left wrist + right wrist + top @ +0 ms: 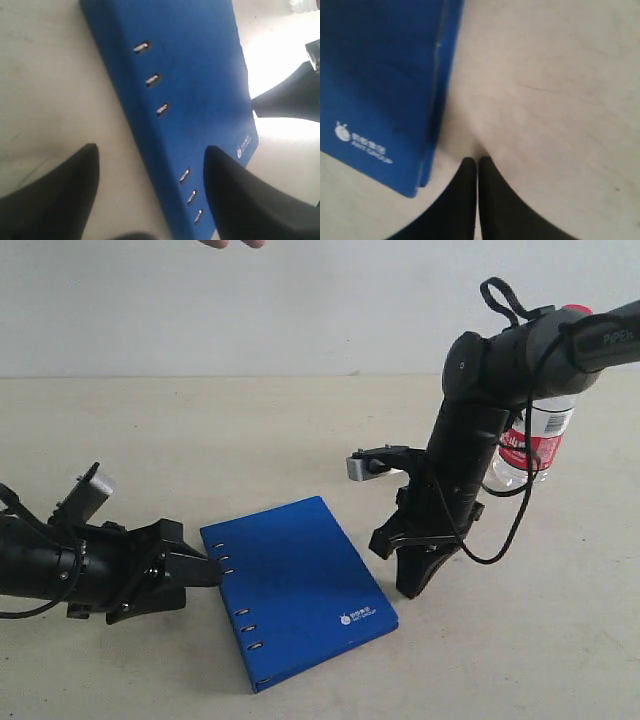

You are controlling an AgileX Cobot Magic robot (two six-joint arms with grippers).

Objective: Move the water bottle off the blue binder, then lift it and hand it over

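The blue binder (300, 580) lies flat in the middle of the table, spine rivets toward the left arm. The water bottle (537, 445) stands upright on the table at the right, off the binder, partly hidden behind the right arm; its red cap (575, 310) peeks above the arm. My left gripper (214, 566) is open and low at the spine; in the left wrist view the left gripper (150, 150) has one finger over the binder (190, 60) and one over bare table. My right gripper (415, 590) points down beside the binder's right edge. The right gripper (478, 160) is shut and empty, next to the binder (375, 75).
A person's fingers (232, 243) show at the top edge of the exterior view, above the far side of the table. The beige tabletop (150, 440) runs back to a pale wall. The right arm's cable (500, 540) loops beside the bottle.
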